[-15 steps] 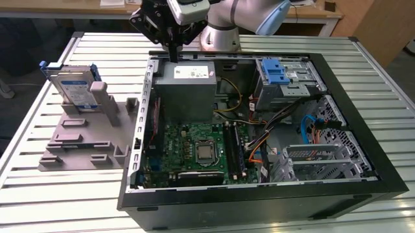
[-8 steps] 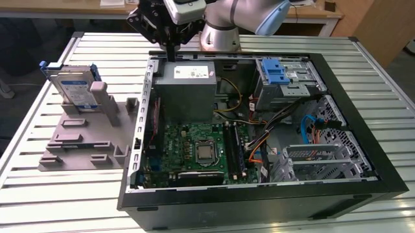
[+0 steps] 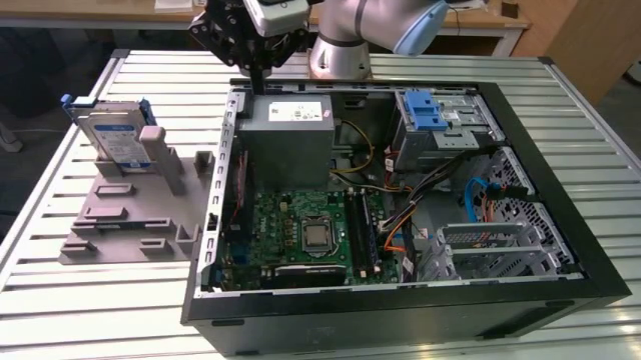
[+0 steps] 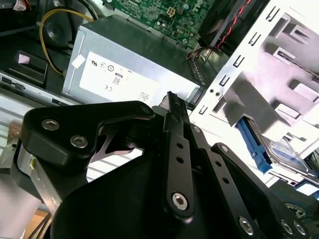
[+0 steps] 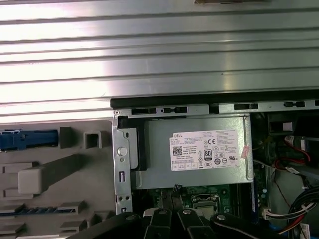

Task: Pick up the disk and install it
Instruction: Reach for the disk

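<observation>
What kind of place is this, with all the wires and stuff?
Probably a robotics lab or workshop: a silver robot arm stands at an open black computer case on a slatted metal table, with its green circuit board showing.

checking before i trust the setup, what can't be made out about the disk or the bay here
- Exterior view: a post of the grey holder hides the lower part of the disk.
- First wrist view: the disk's blue rail is cut off by the picture's edge.
- Second wrist view: the holder covers part of the disk.
- Exterior view: the drive cage has its inside hidden under its metal top and blue latch.
</observation>
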`<state>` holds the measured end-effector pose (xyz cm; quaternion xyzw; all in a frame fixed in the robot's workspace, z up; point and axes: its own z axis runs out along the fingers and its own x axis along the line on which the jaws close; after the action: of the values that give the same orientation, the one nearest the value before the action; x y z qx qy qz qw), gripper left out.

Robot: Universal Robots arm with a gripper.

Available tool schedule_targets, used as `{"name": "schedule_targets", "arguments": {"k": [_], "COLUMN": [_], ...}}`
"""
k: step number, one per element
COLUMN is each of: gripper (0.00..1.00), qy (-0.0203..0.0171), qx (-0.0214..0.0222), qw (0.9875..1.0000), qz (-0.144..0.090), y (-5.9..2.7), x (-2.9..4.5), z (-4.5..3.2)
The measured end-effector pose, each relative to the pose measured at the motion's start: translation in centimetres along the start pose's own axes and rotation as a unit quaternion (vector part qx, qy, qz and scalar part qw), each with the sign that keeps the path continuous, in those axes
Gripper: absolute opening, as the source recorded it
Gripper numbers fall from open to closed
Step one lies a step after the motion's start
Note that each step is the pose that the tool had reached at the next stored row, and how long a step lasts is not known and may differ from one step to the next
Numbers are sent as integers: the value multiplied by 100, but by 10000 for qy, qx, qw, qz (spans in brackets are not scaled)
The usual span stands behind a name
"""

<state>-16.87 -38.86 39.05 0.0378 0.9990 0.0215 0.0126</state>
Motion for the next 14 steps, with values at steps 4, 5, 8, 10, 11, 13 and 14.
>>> {"name": "schedule_targets", "arguments": {"k": [4,5,8,10,11,13,14], "gripper": [11,11,11,11,11,11,11], "qy": [0,0,0,0,0,0,0], "qx": [0,1,0,0,0,0,0], "qw": [10000,10000,10000,10000,10000,10000,10000], "qz": [1,0,0,0,0,1,1], "y": [14,21,43,57,65,80,88], "x": [58,75,120,147,161,189,202], "z": [1,2,3,4,5,6,7]}}
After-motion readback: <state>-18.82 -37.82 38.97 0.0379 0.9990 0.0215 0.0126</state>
